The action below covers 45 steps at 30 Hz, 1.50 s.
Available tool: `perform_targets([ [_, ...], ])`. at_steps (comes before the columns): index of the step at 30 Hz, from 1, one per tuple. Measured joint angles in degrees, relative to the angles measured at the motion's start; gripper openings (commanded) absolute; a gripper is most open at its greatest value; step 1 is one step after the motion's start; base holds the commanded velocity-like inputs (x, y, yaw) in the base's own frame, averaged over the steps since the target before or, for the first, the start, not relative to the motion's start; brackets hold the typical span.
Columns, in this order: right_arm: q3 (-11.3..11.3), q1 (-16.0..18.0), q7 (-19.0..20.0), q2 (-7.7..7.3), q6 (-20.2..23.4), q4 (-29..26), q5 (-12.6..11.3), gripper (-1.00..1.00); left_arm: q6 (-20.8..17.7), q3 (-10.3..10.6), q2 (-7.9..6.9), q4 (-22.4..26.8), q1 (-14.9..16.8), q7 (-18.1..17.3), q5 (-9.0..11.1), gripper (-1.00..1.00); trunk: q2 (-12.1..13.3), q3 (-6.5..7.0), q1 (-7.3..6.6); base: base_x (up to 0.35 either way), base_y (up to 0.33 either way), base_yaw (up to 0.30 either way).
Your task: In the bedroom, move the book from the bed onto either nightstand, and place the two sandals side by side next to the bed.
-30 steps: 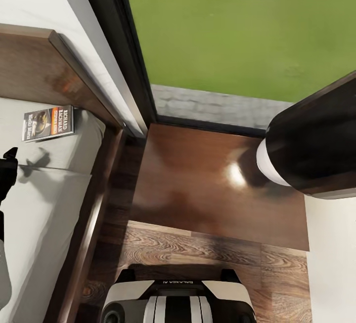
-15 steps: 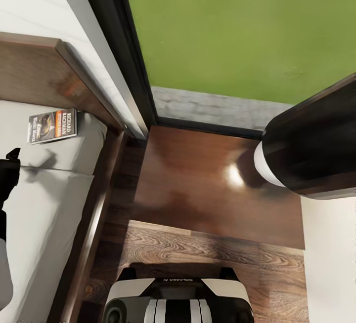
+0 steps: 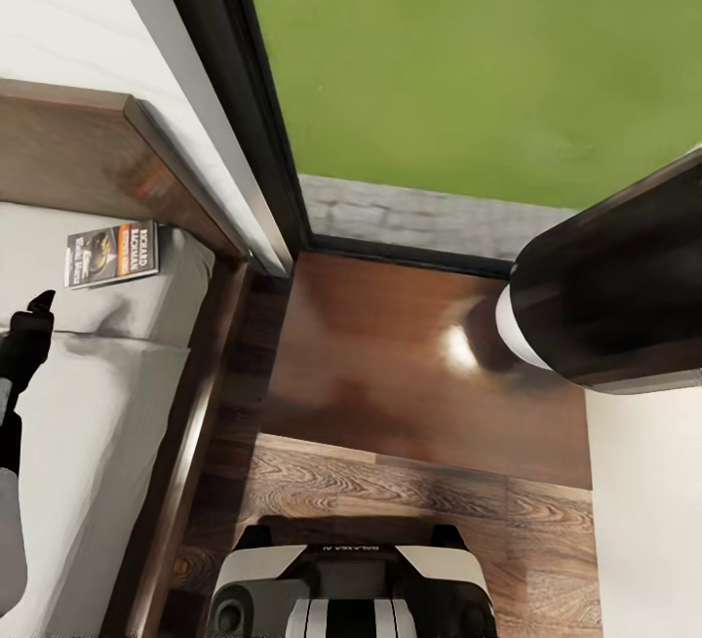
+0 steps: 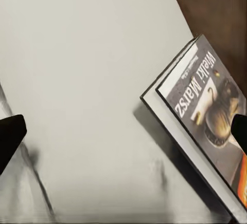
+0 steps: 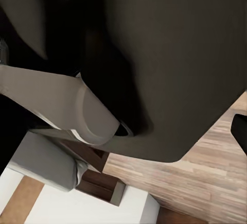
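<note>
The book (image 3: 112, 254) lies flat on the off-white mattress of the bed (image 3: 88, 423), close to the dark wooden headboard (image 3: 88, 155). It has a dark cover with an orange band. My left gripper (image 3: 29, 326) hovers over the mattress just short of the book. In the left wrist view the left gripper (image 4: 123, 134) is open, with one fingertip over the book (image 4: 200, 106) and the other over bare mattress. The nightstand (image 3: 390, 365), glossy and dark brown, stands beside the bed in front of me. My right gripper (image 5: 123, 131) is open and empty, facing my own body. The sandals are out of view.
My right forearm (image 3: 604, 301) hangs over the nightstand's right end. A dark-framed window (image 3: 263, 131) with grass outside runs behind the nightstand. Wood-plank floor (image 3: 390, 501) lies between my base (image 3: 351, 589) and the nightstand. A narrow gap (image 3: 244, 355) separates the bed frame from the nightstand.
In the head view, the bed has shifted a little to the right. My left gripper stays just short of the book, and the book has not moved on the mattress.
</note>
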<state>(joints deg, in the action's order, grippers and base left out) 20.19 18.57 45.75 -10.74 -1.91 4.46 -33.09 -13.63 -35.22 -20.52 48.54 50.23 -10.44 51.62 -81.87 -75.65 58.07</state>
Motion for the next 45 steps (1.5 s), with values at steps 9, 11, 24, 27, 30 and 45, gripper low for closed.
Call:
perform_targets([
  [9,-0.01,0.0,0.0,0.0,0.0,0.0,0.0,1.0,0.0,1.85,0.7,-0.02,0.0,-0.06,0.08,1.0,1.22,0.54,-0.66,0.0,0.0,0.0],
  [11,0.0,0.0,0.0,0.0,0.0,0.0,0.0,1.0,0.0,1.93,0.8,0.0,0.0,-0.06,0.09,1.0,1.61,0.72,-0.88,0.0,0.0,0.0],
  [24,0.01,0.0,-0.06,0.0,0.0,0.0,0.0,1.0,-0.02,1.92,0.49,1.81,0.0,-0.03,0.02,1.0,2.42,1.08,-1.32,0.0,0.0,0.0],
  [27,-0.01,0.0,-0.08,0.01,-0.04,0.0,-0.01,1.0,-0.01,1.87,0.47,3.2,0.0,0.07,-0.03,1.0,2.42,1.08,-1.33,0.0,0.0,0.0],
  [30,-0.01,0.0,-0.07,0.0,-0.01,0.0,0.0,1.0,-0.07,2.0,0.46,4.57,0.0,3.64,-0.03,1.0,2.42,1.08,-1.32,0.0,0.0,0.0],
  [45,0.0,0.0,0.0,0.0,-0.06,0.0,-0.01,1.0,-0.26,10.96,-1.44,5.39,1.61,11.52,-0.16,1.0,2.42,1.09,-1.32,0.0,0.0,0.0],
])
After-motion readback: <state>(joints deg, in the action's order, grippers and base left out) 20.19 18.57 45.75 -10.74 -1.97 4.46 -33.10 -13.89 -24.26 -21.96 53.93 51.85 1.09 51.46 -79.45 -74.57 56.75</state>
